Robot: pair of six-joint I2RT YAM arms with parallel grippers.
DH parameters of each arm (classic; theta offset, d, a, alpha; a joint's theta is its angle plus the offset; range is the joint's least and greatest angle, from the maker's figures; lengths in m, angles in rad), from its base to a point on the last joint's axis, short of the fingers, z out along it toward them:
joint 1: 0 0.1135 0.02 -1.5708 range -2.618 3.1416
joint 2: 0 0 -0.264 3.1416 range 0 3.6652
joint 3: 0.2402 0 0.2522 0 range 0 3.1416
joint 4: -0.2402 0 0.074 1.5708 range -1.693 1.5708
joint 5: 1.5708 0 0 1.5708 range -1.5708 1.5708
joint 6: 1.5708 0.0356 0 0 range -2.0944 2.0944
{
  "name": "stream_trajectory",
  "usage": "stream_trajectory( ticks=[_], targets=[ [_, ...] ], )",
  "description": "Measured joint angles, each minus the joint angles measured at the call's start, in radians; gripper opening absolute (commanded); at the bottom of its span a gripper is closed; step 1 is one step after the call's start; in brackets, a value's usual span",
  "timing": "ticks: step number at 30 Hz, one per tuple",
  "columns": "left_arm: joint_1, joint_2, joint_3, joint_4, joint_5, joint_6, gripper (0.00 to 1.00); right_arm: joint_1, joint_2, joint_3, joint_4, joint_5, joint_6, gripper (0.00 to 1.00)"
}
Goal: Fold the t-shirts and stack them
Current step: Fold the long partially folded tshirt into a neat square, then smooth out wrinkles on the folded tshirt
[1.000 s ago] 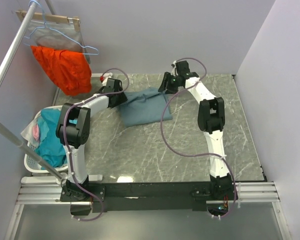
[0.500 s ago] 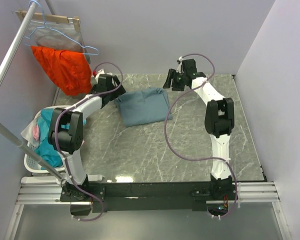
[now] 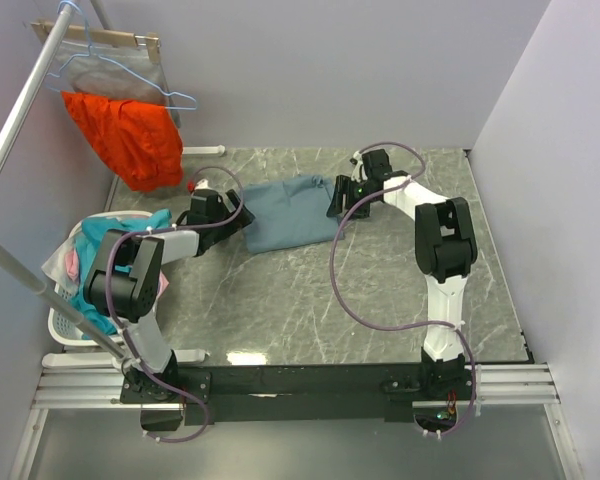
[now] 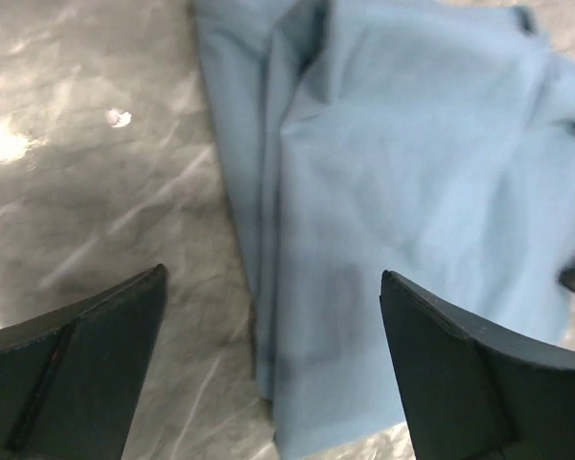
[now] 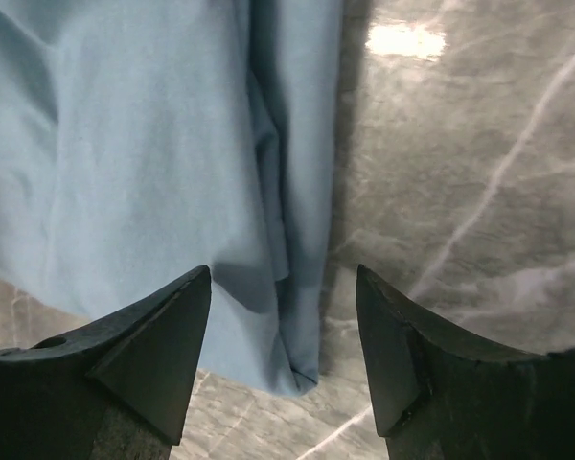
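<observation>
A slate-blue t-shirt (image 3: 290, 212) lies folded on the marble table (image 3: 380, 290), toward the back. My left gripper (image 3: 236, 212) sits low at its left edge, open wide. In the left wrist view the folded hem of the t-shirt (image 4: 412, 192) runs between the fingers of the left gripper (image 4: 273, 278), and nothing is clamped. My right gripper (image 3: 338, 197) is at the shirt's right edge, open. The right wrist view shows a folded corner of the t-shirt (image 5: 125, 144) lying loose under the right gripper (image 5: 284, 273).
An orange garment (image 3: 125, 135) hangs from a hanger on the rail (image 3: 20, 110) at the back left. A white laundry basket (image 3: 65, 325) with teal cloth (image 3: 110, 260) stands off the table's left side. Walls close in the back and right.
Both grippers opened, drew back from the shirt's far corners, then came down toward me to its left and right edges. The shirt has stayed in place.
</observation>
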Motion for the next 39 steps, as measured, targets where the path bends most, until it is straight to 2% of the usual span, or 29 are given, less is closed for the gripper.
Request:
stream_trajectory(
  ticks=[5, 7, 8, 10, 11, 12, 14, 15, 19, 22, 25, 26, 27, 30, 32, 35, 39],
  targets=[
    [-0.003, 0.001, -0.042, 0.097, 0.075, -0.021, 0.98, 0.001, 0.000, -0.030, 0.029, -0.063, 0.009, 0.67],
    [-0.011, 0.008, -0.048, 0.122, 0.102, -0.031, 0.95, 0.002, 0.000, -0.037, 0.046, -0.090, 0.018, 0.58],
    [-0.019, 0.012, -0.048, 0.131, 0.113, -0.034, 0.93, 0.005, 0.000, -0.043, 0.053, -0.105, 0.022, 0.45],
    [-0.039, 0.020, -0.050, 0.150, 0.127, -0.042, 0.82, 0.013, 0.000, -0.056, 0.067, -0.128, 0.033, 0.29],
    [-0.051, 0.021, -0.051, 0.151, 0.132, -0.047, 0.75, 0.018, 0.000, -0.070, 0.082, -0.142, 0.046, 0.18],
    [-0.066, 0.022, -0.053, 0.151, 0.133, -0.050, 0.62, 0.022, 0.000, -0.080, 0.093, -0.153, 0.051, 0.14],
    [-0.096, 0.023, -0.060, 0.149, 0.138, -0.055, 0.52, 0.030, -0.002, -0.125, 0.130, -0.178, 0.074, 0.06],
    [-0.107, 0.023, -0.066, 0.146, 0.139, -0.059, 0.45, 0.031, -0.006, -0.145, 0.142, -0.189, 0.082, 0.05],
    [-0.141, -0.023, -0.146, 0.141, 0.138, -0.077, 0.39, 0.037, -0.115, -0.320, 0.212, -0.190, 0.108, 0.04],
    [-0.168, -0.135, -0.246, 0.098, 0.126, -0.093, 0.40, 0.072, -0.260, -0.503, 0.218, -0.161, 0.134, 0.07],
    [-0.231, -0.295, -0.354, 0.005, 0.092, -0.116, 0.47, 0.143, -0.407, -0.658, 0.214, -0.116, 0.164, 0.33],
    [-0.251, -0.338, -0.377, -0.021, 0.084, -0.123, 0.53, 0.164, -0.447, -0.694, 0.212, -0.104, 0.179, 0.46],
    [-0.276, -0.388, -0.404, -0.048, 0.074, -0.134, 0.73, 0.191, -0.494, -0.734, 0.205, -0.083, 0.194, 0.51],
    [-0.328, -0.533, -0.466, -0.138, 0.045, -0.167, 0.94, 0.266, -0.629, -0.816, 0.161, 0.001, 0.231, 0.64],
    [-0.343, -0.625, -0.480, -0.220, 0.018, -0.181, 0.99, 0.294, -0.722, -0.844, 0.118, 0.087, 0.249, 0.69],
    [-0.346, -0.732, -0.473, -0.325, -0.066, -0.189, 0.99, 0.292, -0.836, -0.847, 0.079, 0.213, 0.255, 0.71],
    [-0.346, -0.767, -0.423, -0.420, -0.196, -0.174, 0.99, 0.280, -0.895, -0.814, 0.074, 0.329, 0.232, 0.71]
  ],
)
